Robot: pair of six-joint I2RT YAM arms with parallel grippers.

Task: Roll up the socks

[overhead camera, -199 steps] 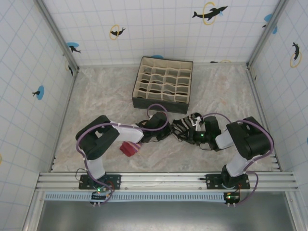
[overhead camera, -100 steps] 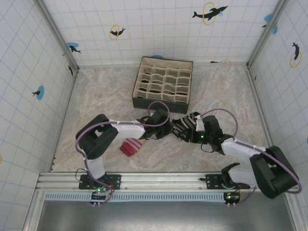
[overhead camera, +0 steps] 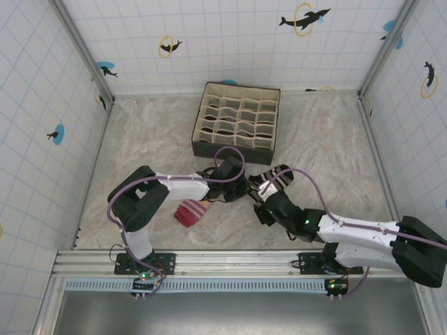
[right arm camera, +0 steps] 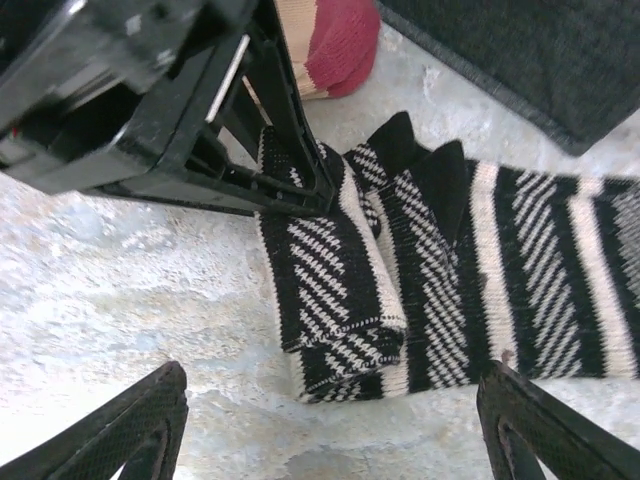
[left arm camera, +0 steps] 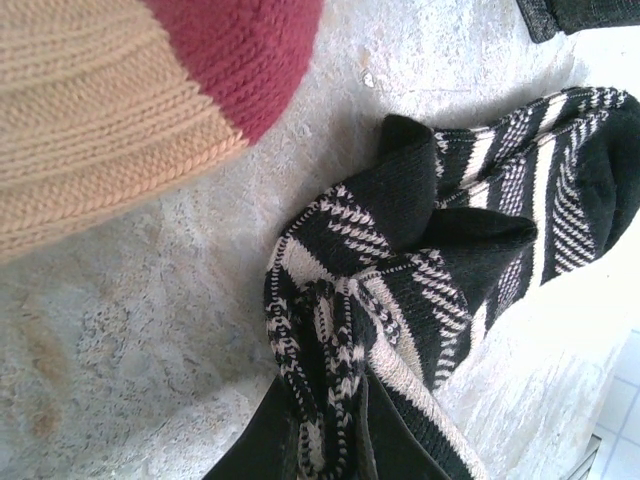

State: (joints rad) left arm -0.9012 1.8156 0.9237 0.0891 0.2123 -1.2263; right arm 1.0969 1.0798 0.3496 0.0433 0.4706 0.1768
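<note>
Right wrist view: right gripper released, striped sock just above. Left wrist view: left gripper clamping its edge.

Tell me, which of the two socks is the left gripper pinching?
The black-and-white striped sock; the left gripper clamps its folded edge. The peach sock with the dark red toe lies free nearby.

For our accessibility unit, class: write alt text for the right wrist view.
A black-and-white striped sock lies partly folded on a marbled table, the left arm's jaws pinching its edge. A peach, red-toed sock lies behind; the right arm's jaws stand open.
</note>
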